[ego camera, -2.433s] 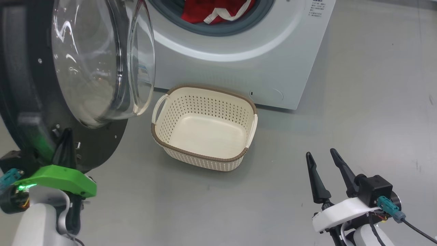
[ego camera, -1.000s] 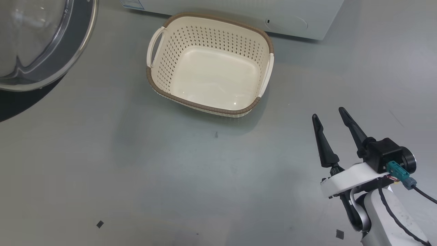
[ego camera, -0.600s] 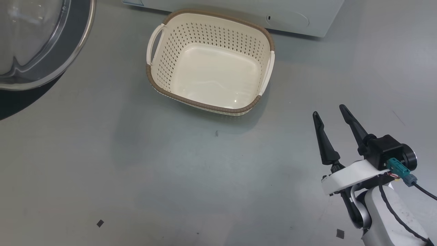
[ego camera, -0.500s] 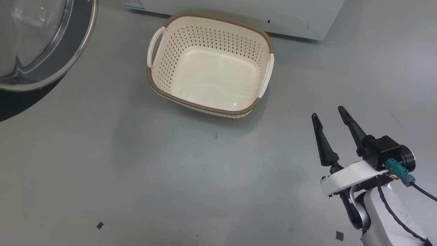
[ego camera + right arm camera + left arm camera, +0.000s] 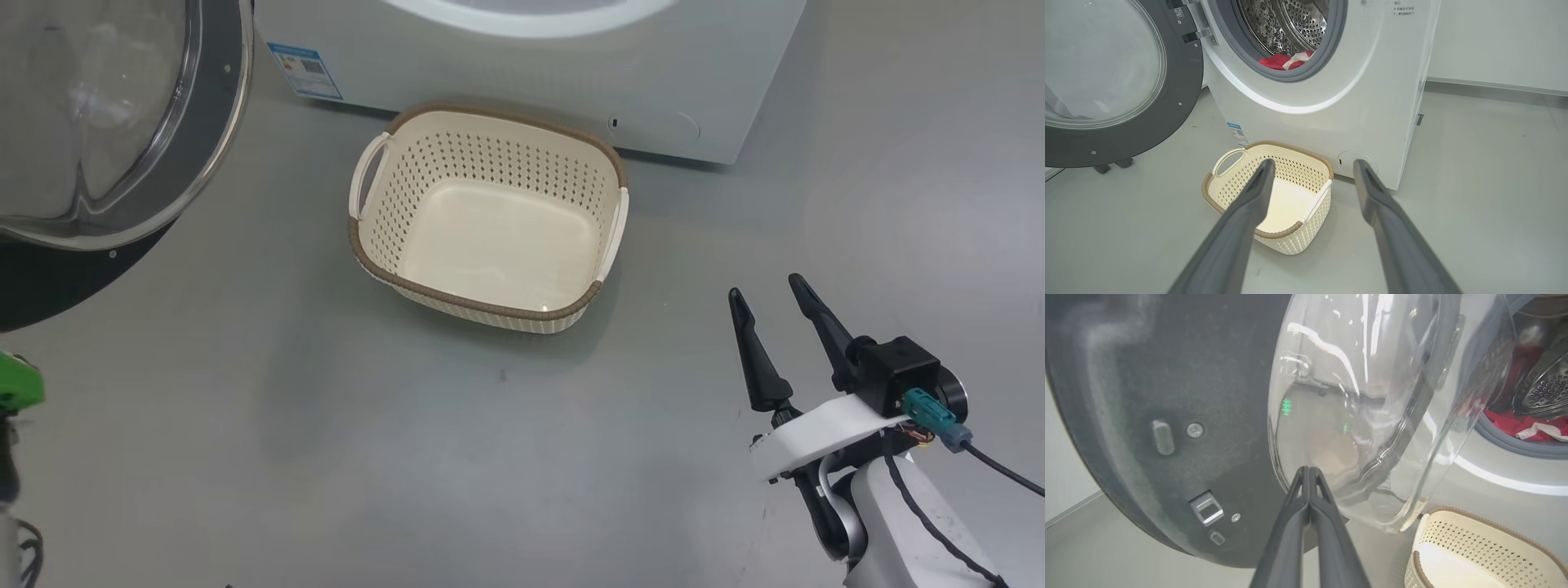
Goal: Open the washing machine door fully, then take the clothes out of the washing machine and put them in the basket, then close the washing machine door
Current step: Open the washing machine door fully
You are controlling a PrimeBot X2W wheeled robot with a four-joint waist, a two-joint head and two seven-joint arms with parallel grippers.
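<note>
The washing machine stands with its door swung wide open to the left. Red clothes with white trim lie in the steel drum, behind the grey gasket. On the floor in front of the machine sits the cream basket, with nothing in it. My right gripper hovers open to the right of the basket and nearer to me, holding nothing. In the left wrist view my left gripper is shut, its tips close before the lower edge of the door's glass bowl. I cannot tell whether they touch it.
A blue label sits low on the machine's front, left of the basket. A green part of my left arm shows at the left edge. Grey floor spreads around the basket, and a white wall rises behind on the right.
The head camera has tilted up, so the basket and machine front sit lower in view and the blue label shows. The right gripper stays open but has moved a little.
</note>
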